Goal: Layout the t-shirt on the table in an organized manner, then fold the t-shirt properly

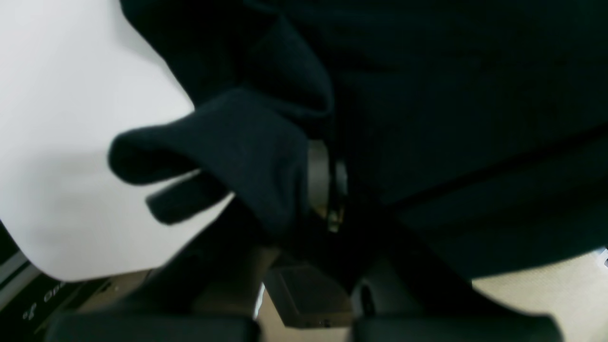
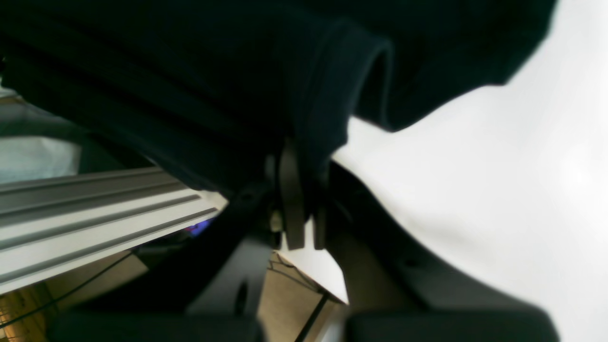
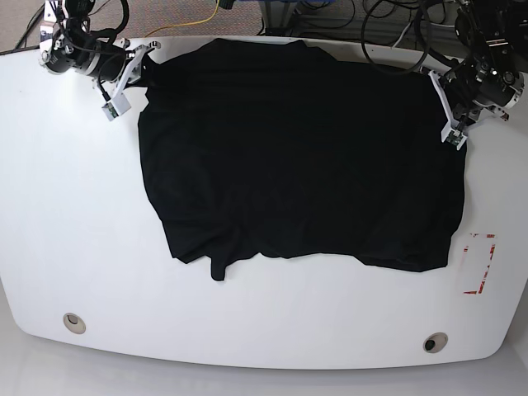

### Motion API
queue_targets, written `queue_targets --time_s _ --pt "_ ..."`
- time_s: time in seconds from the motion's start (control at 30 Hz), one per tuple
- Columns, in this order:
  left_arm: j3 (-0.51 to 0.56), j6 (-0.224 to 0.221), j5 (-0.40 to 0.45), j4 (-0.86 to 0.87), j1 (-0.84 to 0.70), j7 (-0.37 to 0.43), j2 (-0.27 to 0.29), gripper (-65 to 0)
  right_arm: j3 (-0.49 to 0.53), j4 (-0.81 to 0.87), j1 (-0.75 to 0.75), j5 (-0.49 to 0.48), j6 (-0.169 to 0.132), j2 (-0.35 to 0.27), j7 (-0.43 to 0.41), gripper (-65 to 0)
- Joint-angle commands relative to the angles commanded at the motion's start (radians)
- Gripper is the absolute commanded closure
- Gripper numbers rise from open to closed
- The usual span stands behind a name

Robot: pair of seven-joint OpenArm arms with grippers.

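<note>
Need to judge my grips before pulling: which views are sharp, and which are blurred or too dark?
Base view: sharp and evenly lit, with the t-shirt a flat black shape on the glossy table, folds barely readable. Left wrist view: soft and blurred, fabric near-black around the left pincer. Right wrist view: equally blurry, the table washed out bright, yet the right pincer shows closed on cloth.

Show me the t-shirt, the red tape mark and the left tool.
t-shirt (image 3: pixel 301 157), base view, middle of the fabric.
red tape mark (image 3: pixel 478 262), base view, its right strip.
left tool (image 3: pixel 452 124), base view, at the shirt's edge.
</note>
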State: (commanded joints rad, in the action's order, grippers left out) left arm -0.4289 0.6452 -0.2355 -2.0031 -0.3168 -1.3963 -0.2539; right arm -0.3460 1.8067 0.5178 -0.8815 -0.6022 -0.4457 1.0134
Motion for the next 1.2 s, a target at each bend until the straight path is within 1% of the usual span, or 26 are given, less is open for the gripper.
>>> queue_targets --time_s 0.03,0.1,0.13,0.17,0.2,0.23,0.27,0.3,0.33,0.4,0.43,0.47,0.57,0.63,0.77,0.83,0.9,0.93,1.13,1.2 --pt "0.0 0.0 0.0 0.0 0.0 0.0 0.0 0.0 0.0 0.0 0.003 0.0 0.002 0.0 0.0 -2.1" --pt "0.0 0.0 0.0 0.0 -0.012 0.0 -0.002 0.0 0.0 0.002 0.014 0.0 0.009 0.002 0.0 -11.1" --pt "0.0 0.0 0.0 0.0 -0.012 0.0 -0.002 0.0 0.0 0.002 0.015 0.0 0.015 0.002 0.0 -13.5" --pt "0.0 0.0 0.0 0.0 -0.014 0.0 -0.002 -2.1 -0.002 0.005 0.017 0.0 0.037 0.002 0.0 -21.4" --pt "0.0 0.0 0.0 0.0 -0.015 0.0 -0.003 -5.3 -0.003 0.008 0.018 0.0 0.052 0.002 0.0 -26.5" --pt "0.0 0.0 0.0 0.0 -0.017 0.0 -0.008 -8.3 -0.003 0.012 0.02 -0.002 0.063 0.002 0.0 -30.1" --pt "0.0 0.0 0.0 0.0 -0.02 0.0 -0.021 -13.9 -0.005 0.021 0.026 -0.002 0.081 0.003 0.0 -35.8" --pt "0.0 0.0 0.0 0.0 -0.021 0.0 -0.031 -17.6 -0.005 0.029 0.035 -0.002 0.092 0.003 0.0 -39.3" --pt "-0.002 0.0 0.0 0.0 -0.021 0.0 -0.037 -21.5 -0.005 0.044 0.044 -0.002 0.101 0.003 -0.003 -42.3" --pt "-0.006 0.0 0.0 0.0 -0.021 0.0 -0.043 -26.9 -0.006 0.077 0.057 -0.002 0.12 0.003 -0.005 -45.5" --pt "-0.006 0.0 0.0 0.0 -0.021 0.0 -0.046 -28.1 -0.006 0.089 0.06 -0.002 0.126 0.003 -0.005 -46.1" --pt "-0.009 0.0 0.0 0.0 -0.021 0.0 -0.046 -29.0 -0.006 0.11 0.063 -0.002 0.138 0.003 -0.005 -46.3" --pt "-0.021 0.002 -0.002 0.0 -0.021 0.0 -0.046 -27.9 -0.008 0.161 0.068 -0.002 0.164 0.002 -0.005 -46.1" --pt "-0.028 0.006 -0.002 0.0 -0.015 0.0 -0.046 -27.5 -0.025 0.176 0.064 -0.002 0.172 0.002 -0.005 -46.0" --pt "-0.037 0.009 -0.009 -0.003 0.008 0.0 -0.055 -27.4 -0.037 0.181 0.038 -0.002 0.172 0.012 -0.006 -46.0" --pt "-0.038 0.017 -0.009 -0.003 0.028 0.0 -0.061 -27.4 -0.038 0.18 -0.008 -0.002 0.172 0.032 -0.005 -46.0" --pt "-0.038 0.048 -0.009 -0.003 0.038 0.0 -0.061 -27.6 -0.038 0.176 -0.046 0.0 0.172 0.038 -0.005 -46.0" --pt "-0.035 0.053 -0.009 -0.003 0.041 0.0 -0.061 -27.8 -0.037 0.176 -0.064 0.0 0.173 0.04 -0.003 -46.0" --pt "-0.034 0.053 -0.008 -0.003 0.035 0.0 -0.06 -28.2 -0.032 0.175 -0.14 0.0 0.173 0.043 -0.002 -46.0" --pt "-0.034 0.053 -0.008 -0.002 0.034 0.0 -0.06 -31.3 -0.032 0.16 -0.16 0.0 0.173 0.043 -0.002 -46.0"
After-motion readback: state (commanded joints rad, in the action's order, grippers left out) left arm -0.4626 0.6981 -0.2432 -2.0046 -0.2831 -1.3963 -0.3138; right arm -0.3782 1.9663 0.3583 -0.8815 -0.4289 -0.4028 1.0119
